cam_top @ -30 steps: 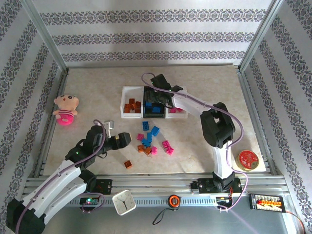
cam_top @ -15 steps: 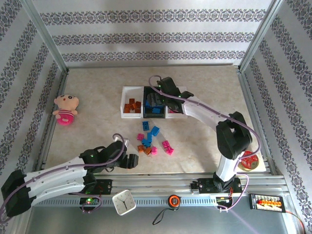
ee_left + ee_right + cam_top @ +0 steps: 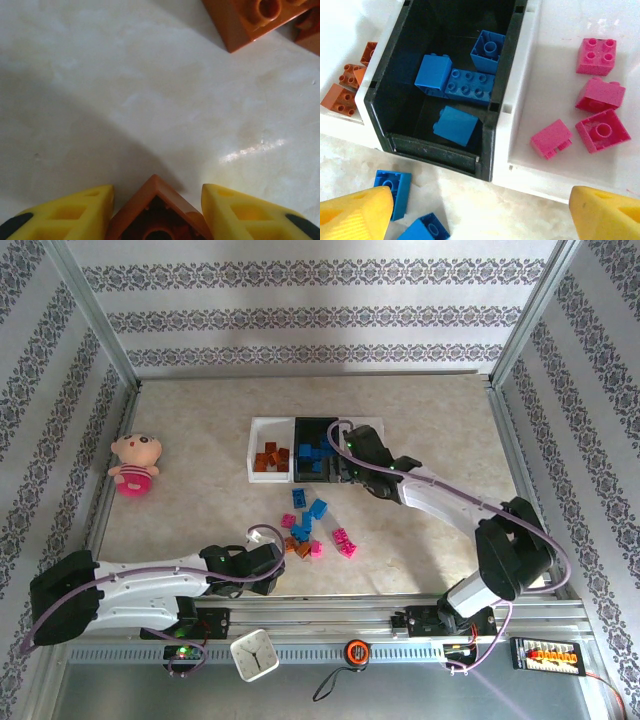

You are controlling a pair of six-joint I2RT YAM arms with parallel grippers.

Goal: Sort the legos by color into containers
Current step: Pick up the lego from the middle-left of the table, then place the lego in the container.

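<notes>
Legos [image 3: 470, 87] below wide right jaws: four blue [image 3: 454, 125], four pink [image 3: 602, 131]; left jaws are closing around one orange lego [image 3: 157, 215].

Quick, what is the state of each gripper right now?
Left gripper: an orange brick sits between its jaws; whether it is gripped cannot be told.
Right gripper: open, holding nothing.

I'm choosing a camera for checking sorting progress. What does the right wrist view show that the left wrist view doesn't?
Right wrist view: beyond the right fingers, the black tray holding blue bricks, and a white tray holding pink bricks. Left wrist view: an orange brick between the left fingers. Both: yellow fingers, the pale table and other orange bricks.
</notes>
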